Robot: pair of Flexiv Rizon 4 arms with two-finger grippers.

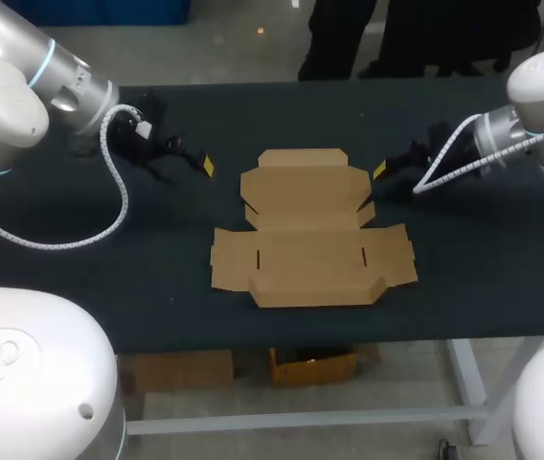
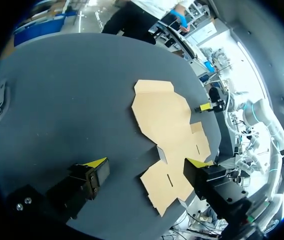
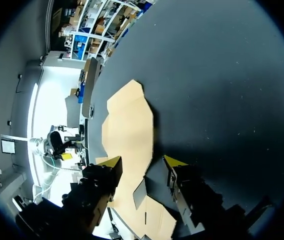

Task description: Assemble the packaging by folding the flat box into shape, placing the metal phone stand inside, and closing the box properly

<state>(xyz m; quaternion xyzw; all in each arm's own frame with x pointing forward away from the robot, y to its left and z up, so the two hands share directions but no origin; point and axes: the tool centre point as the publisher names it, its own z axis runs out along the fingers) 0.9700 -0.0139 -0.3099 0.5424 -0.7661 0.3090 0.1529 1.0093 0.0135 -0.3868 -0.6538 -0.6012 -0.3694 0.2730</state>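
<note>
Flat box (image 1: 310, 230) lying unfolded, your right gripper (image 3: 142, 161) half open at its two o'clock, covering a flap, left gripper (image 2: 147, 162) gaping wide at ten.

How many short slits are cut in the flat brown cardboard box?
2, both in the wide near panel of the flat brown cardboard box: left slit by its left end, right slit by its right end.

One flat cardboard box (image 1: 310, 230), one dark table (image 1: 109, 278), two grippers: left gripper (image 1: 192, 165), right gripper (image 1: 377, 180).
</note>
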